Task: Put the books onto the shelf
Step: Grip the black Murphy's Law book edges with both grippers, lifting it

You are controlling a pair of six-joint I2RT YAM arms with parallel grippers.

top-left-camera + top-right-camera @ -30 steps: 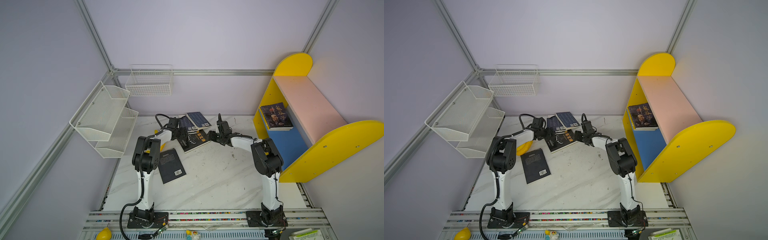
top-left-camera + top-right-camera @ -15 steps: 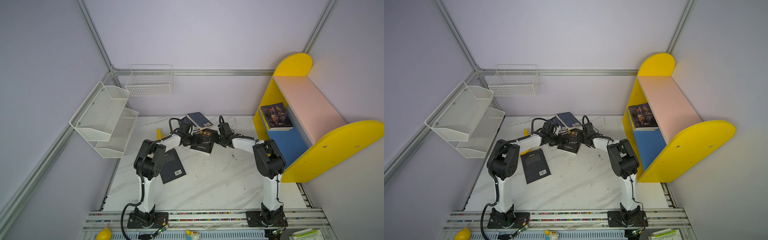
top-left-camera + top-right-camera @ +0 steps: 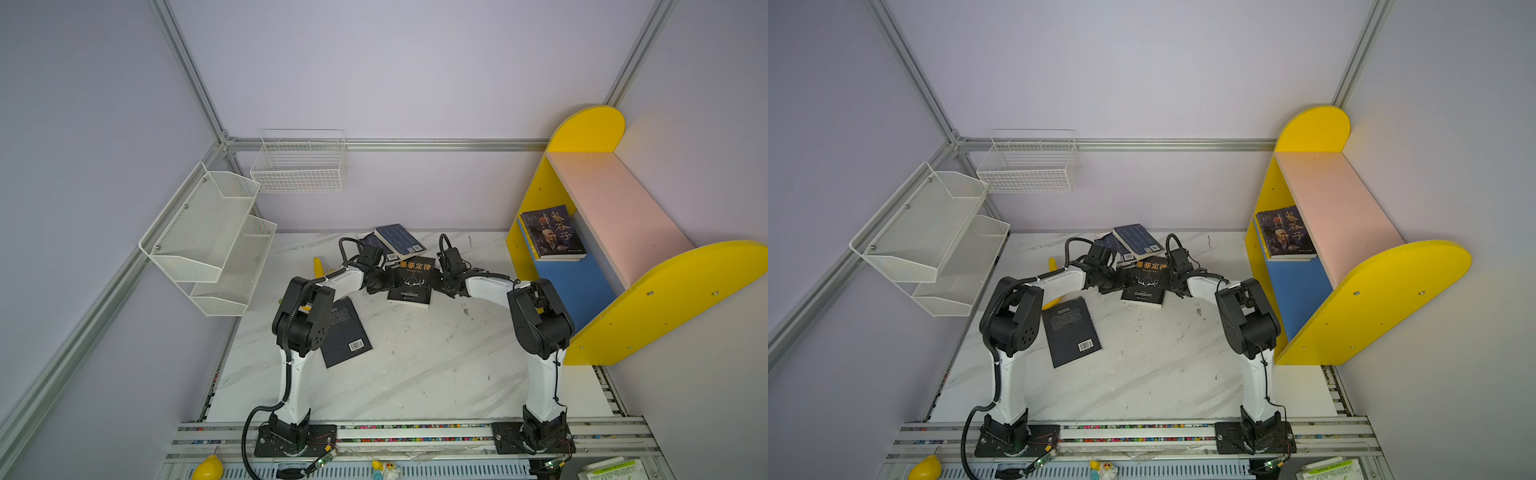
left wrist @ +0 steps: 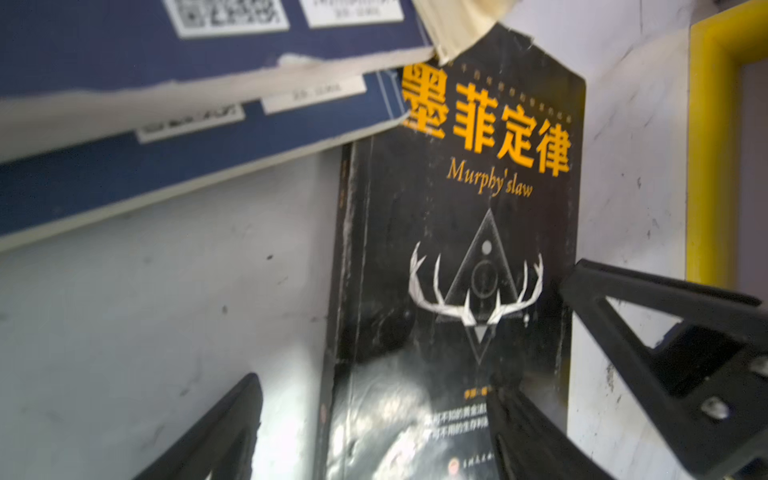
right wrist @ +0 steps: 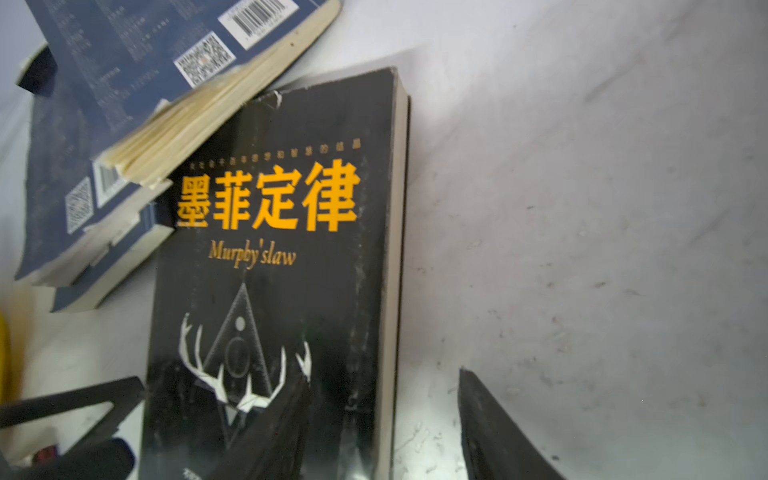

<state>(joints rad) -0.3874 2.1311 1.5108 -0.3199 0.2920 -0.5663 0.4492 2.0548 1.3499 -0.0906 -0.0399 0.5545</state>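
Note:
A black book with an orange title (image 3: 411,282) (image 3: 1144,282) lies flat on the marble table (image 3: 415,365), between my two grippers. My left gripper (image 3: 384,280) (image 4: 374,415) is open, straddling the book's spine edge. My right gripper (image 3: 436,282) (image 5: 386,415) is open over its page edge, one finger above the cover, the other over the table. Two navy books (image 3: 399,243) (image 4: 166,83) (image 5: 124,104) overlap its far corner. A dark book with a barcode (image 3: 345,332) lies near the left arm. Another book (image 3: 550,232) rests in the shelf (image 3: 615,208).
A yellow banana (image 3: 318,266) lies under the left forearm. The white mesh rack (image 3: 208,232) and the wire basket (image 3: 299,166) hang on the walls at the left and back. The shelf's yellow side panel (image 3: 665,299) stands close beside the right arm.
The black book has turned square and slid a little to the right, out from beside the navy books. Both grippers came in against its two sides, and the right jaws have narrowed.

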